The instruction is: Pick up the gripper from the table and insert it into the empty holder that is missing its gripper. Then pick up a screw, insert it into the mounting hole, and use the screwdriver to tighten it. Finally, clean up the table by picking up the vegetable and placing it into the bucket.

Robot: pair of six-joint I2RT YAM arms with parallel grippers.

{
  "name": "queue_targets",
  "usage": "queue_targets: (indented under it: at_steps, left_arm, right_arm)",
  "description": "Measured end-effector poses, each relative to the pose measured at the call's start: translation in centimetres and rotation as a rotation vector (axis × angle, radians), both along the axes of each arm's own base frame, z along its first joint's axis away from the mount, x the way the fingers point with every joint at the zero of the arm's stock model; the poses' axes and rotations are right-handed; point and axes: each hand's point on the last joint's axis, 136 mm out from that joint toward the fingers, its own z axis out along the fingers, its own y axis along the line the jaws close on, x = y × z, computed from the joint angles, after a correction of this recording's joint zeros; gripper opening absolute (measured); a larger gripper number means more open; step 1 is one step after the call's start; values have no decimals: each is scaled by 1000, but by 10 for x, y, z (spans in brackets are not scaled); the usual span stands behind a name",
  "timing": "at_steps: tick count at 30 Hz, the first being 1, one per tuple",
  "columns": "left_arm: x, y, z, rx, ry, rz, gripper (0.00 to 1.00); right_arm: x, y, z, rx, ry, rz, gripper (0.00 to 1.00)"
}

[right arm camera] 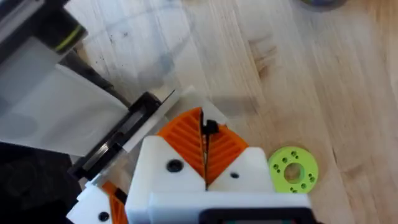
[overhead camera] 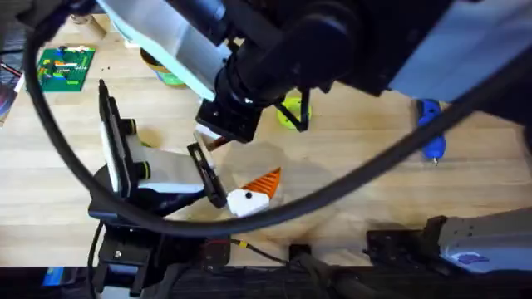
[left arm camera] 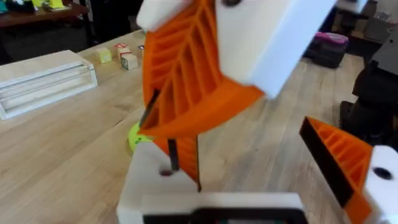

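Right jaws: I see orange pads (right arm camera: 205, 146) pressed together on a thin dark piece.
Left jaws: spread; finger seated in holder (left arm camera: 155, 180).
Screwdriver (overhead camera: 430, 126): table, far right.
Advice: I'd align first, slowly.

arms (overhead camera: 274, 58): black | mounts (right arm camera: 186, 168): white | pads (right arm camera: 186, 134): orange ribbed | cable (overhead camera: 66, 158): black

Your centre frame is blocked by both arms and a cable (overhead camera: 58, 141); open bench (overhead camera: 366, 141) between the green disc (overhead camera: 293, 113) and screwdriver (overhead camera: 430, 126).
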Motion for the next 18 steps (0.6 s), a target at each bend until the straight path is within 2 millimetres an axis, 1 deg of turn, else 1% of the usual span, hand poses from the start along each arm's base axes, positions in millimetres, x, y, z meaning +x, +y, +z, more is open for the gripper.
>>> queue_targets:
  at_steps: [3, 18]
  left_arm:
    - [0, 0, 0, 0, 2, -1, 993]
    - [-1, 0, 0, -1, 2, -4, 993]
  right_arm:
    - [2, 2, -6, -18, -8, -3, 6]
    - [6, 4, -8, -23, -23, -11, 6]
